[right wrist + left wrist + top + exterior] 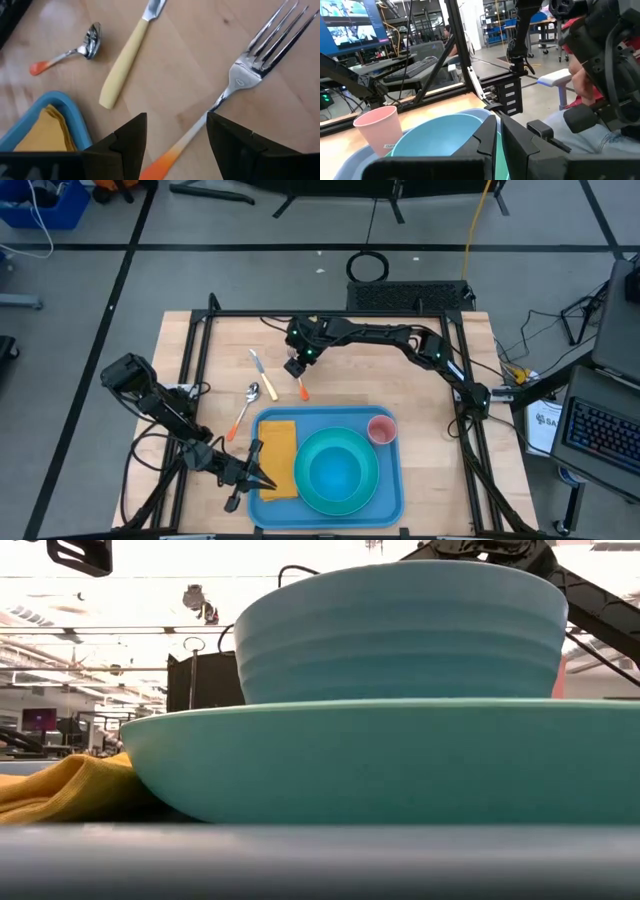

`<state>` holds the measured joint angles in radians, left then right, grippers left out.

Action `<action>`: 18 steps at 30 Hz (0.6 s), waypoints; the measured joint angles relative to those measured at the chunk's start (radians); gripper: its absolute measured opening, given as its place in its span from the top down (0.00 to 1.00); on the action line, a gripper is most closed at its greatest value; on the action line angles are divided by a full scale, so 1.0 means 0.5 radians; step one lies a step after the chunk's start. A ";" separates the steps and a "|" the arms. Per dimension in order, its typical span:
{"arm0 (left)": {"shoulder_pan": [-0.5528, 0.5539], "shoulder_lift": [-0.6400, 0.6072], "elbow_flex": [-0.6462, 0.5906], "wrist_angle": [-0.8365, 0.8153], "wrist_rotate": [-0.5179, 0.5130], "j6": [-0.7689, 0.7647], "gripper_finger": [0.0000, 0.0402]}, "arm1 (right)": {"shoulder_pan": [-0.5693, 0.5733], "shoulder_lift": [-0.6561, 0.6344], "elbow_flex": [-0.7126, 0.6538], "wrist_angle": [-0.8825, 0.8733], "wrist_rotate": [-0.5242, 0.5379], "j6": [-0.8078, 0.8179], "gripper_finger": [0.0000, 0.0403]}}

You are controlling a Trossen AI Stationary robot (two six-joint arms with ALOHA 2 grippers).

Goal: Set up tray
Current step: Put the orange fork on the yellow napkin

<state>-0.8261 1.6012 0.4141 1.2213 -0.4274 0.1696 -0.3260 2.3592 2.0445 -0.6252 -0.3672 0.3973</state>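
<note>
The light-blue tray (388,480) lies at the table's near side. It holds a yellow napkin (278,458), a turquoise plate (400,760) with a bowl (335,470) on it, and a pink cup (382,429). On the wood beyond the tray lie an orange-handled fork (235,85), a yellow-handled knife (125,65) and an orange-handled spoon (75,47). My right gripper (293,365) hangs open just above the fork, its fingers (130,135) standing on either side of the handle without touching it. My left gripper (252,475) points level over the tray's left rim, shut on nothing.
Black frame bars (195,350) run along the table's left, right and far sides. Bare wood lies between the cutlery and the tray's far rim (55,97). Beyond the table, the left wrist view shows a seated person (590,115) and desks.
</note>
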 joint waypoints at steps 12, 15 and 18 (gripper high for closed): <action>0.006 0.000 0.000 -0.026 0.013 -0.017 0.92 | 0.000 0.156 -0.009 0.024 0.003 0.053 0.51; 0.006 0.000 -0.002 -0.038 0.020 -0.033 0.92 | -0.004 0.175 -0.007 0.030 0.012 0.041 0.51; 0.006 0.000 -0.002 -0.053 0.021 -0.035 0.92 | 0.002 0.175 -0.007 0.025 0.048 0.025 0.51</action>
<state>-0.8230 1.6012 0.4133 1.1946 -0.4169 0.1520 -0.3248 2.4470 2.0411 -0.6125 -0.3431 0.4099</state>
